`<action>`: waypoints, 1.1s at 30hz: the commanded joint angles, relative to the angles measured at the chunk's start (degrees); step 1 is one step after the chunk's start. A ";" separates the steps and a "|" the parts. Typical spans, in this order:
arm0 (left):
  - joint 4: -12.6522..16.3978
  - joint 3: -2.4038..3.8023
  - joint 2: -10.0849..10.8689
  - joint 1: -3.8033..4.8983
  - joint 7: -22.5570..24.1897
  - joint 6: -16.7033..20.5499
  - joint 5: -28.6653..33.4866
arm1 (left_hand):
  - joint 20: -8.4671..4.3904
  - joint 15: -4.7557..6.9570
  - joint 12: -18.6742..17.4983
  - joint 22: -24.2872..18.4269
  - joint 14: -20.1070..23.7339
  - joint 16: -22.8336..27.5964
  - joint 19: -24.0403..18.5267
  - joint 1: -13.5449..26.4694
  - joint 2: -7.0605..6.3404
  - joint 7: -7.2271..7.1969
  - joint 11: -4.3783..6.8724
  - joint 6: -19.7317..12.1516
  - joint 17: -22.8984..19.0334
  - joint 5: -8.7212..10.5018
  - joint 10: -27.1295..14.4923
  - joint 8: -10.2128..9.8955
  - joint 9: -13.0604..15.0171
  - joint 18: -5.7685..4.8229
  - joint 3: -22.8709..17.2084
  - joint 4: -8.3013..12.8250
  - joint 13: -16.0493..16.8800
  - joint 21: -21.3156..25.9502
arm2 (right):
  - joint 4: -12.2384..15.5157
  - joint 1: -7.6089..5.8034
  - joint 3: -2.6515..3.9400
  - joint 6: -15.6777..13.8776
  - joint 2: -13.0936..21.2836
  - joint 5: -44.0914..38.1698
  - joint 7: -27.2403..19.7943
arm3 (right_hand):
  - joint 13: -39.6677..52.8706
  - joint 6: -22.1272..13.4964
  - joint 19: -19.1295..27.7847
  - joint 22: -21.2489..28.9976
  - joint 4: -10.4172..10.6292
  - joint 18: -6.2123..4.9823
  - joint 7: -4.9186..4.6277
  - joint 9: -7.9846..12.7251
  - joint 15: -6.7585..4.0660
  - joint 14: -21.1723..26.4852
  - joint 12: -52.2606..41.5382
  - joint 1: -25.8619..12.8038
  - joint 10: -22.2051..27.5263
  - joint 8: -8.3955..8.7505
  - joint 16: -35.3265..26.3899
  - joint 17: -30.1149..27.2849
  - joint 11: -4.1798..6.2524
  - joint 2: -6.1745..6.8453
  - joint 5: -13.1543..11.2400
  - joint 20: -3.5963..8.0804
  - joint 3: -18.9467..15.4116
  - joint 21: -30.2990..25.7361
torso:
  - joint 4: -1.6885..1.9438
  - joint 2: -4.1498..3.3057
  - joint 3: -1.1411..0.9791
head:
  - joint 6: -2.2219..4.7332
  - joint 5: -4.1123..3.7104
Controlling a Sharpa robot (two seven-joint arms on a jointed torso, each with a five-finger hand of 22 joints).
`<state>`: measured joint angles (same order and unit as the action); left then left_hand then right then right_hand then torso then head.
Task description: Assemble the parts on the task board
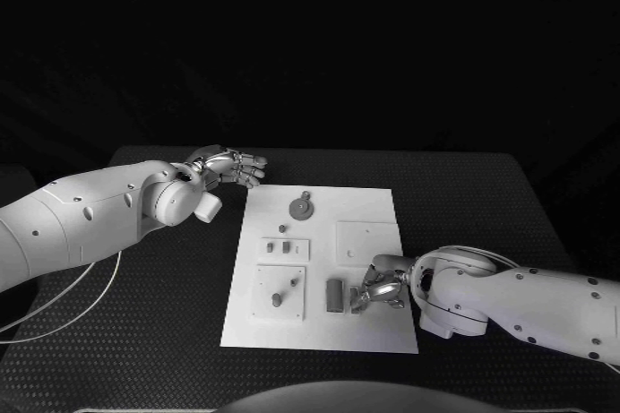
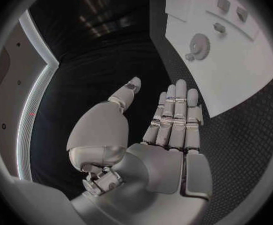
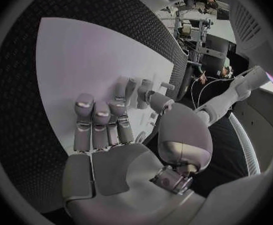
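**Right hand at the near part, left hand idle off the board**

Board (image 1: 374, 207) lies flat mid-desk (image 1: 517, 198), long side running away from the robot.

Parts on it, head view:
- gear (image 1: 301, 207) at the far end, small knob just beyond it
- small peg (image 1: 284, 228) just nearer than the gear
- two small blocks (image 1: 277, 247) side by side in a raised frame
- near-left square plate (image 1: 279, 292) with a short peg (image 1: 277, 298) standing in it
- plain raised square (image 1: 367, 241) on the right side of the board
- upright grey bar (image 1: 335, 296) near the near edge, between the square plate and the right hand

Right hand (image 1: 382, 286): over the board's near-right area, fingers (image 3: 100, 116) pointing at the grey bar. Wrist view shows the fingers bent, close together, thumb out to the side, small parts just past the fingertips. Whether a fingertip touches or pinches a part – cannot tell; contact point is hidden.

Left hand (image 1: 228, 168): off the board, over bare desk by the far-left corner. Wrist view shows it (image 2: 168, 135) flat, fingers (image 2: 177, 110) straight and side by side, thumb apart, nothing in it. Gear (image 2: 200, 47) and board are well beyond the fingertips, no contact.
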<state>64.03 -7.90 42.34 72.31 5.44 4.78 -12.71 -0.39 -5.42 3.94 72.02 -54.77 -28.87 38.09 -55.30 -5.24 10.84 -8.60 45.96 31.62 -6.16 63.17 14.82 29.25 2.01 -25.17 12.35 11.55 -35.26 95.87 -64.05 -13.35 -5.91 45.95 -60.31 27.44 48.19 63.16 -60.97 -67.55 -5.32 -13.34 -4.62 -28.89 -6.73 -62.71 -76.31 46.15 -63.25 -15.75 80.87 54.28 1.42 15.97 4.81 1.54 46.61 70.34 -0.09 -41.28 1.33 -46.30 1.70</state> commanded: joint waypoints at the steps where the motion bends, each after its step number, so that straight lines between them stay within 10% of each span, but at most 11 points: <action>1: 0.08 0.03 -0.01 0.05 0.28 -0.73 -0.20 | 0.01 0.09 0.01 0.06 -0.40 0.18 0.29 0.15 -0.03 -0.26 -0.16 -0.17 0.06 0.05 -0.35 0.33 -0.08 1.03 0.03 -0.05 -0.09 0.25 | 0.32 0.02 0.03 2.73 0.18 -0.73 -2.85 | 0.13 -0.56 0.21 0.16 -1.42 -1.66 -0.17 -0.09 -0.17 0.22 0.40 1.67 0.46 -0.44 -0.38 0.15 -0.06 -0.04 -1.03 0.32 -2.15 0.22 | 0.00 -0.02 -0.02 | 0.00 -0.01; 14: 0.11 0.03 -0.06 0.04 0.32 -0.81 -0.21 | 0.01 0.09 0.02 0.09 -0.42 0.22 0.30 0.12 -0.02 -0.24 -0.17 -0.19 0.11 0.04 -0.36 0.34 -0.10 1.04 0.01 -0.04 -0.10 0.27 | -0.28 0.08 0.02 3.93 -0.22 -4.20 -2.05 | 0.40 -1.62 1.34 0.52 -5.73 -1.66 -0.45 -0.17 0.02 1.15 0.51 7.39 1.45 -0.76 -0.51 0.60 -0.24 -0.41 -2.03 0.31 -10.22 0.04 | -0.03 -0.01 -0.02 | -0.08 -0.09; 25: 0.09 0.02 -0.05 0.04 0.26 -0.92 -0.24 | 0.00 0.09 0.03 0.17 -0.46 0.36 0.34 -0.08 0.38 -0.23 -0.17 -0.22 0.28 -0.41 -0.38 0.39 -0.15 1.04 -0.22 -0.10 -0.13 0.35 | -0.97 0.18 0.01 2.27 -0.38 -3.70 -1.39 | 0.29 -0.96 0.81 0.82 -2.61 -1.66 -0.07 -0.53 -0.26 0.67 0.46 7.17 0.72 -1.43 -0.36 0.58 0.13 -2.02 -2.02 0.38 -9.70 0.19 | -0.01 -0.01 0.00 | -0.18 -0.12; 33: 0.29 0.02 -0.04 0.04 0.48 -1.30 -0.97 | 0.01 0.09 0.05 0.25 -0.47 0.46 0.34 -0.25 0.49 -0.10 -0.17 -0.01 0.39 -0.69 -0.37 0.55 -0.12 1.03 -0.32 -0.06 -0.14 0.40 | -1.33 0.30 0.00 1.63 -1.00 -4.53 -0.69 | 0.21 -0.15 0.40 0.96 -1.41 -1.66 0.36 -0.73 -0.49 0.09 0.46 9.19 -0.12 -1.97 -0.34 0.50 0.55 -5.89 -2.03 0.59 -6.63 0.38 | -0.02 0.00 0.04 | -0.24 -0.14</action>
<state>64.07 -7.91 42.37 72.31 5.38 4.65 -12.94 -0.39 -5.42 3.94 72.22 -54.77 -28.65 38.09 -55.32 -5.22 10.84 -8.60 45.95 31.96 -6.66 63.17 15.04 29.15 1.99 -25.17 12.35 11.46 -35.04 94.71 -63.86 -13.35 -3.66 45.10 -63.57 26.32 48.45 62.53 -60.27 -66.64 -6.65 -13.32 -4.24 -29.63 -6.96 -62.36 -75.87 54.71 -62.97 -17.58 80.42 54.84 1.97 11.13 3.04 2.07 39.53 70.34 -0.10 -41.28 1.31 -46.51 1.57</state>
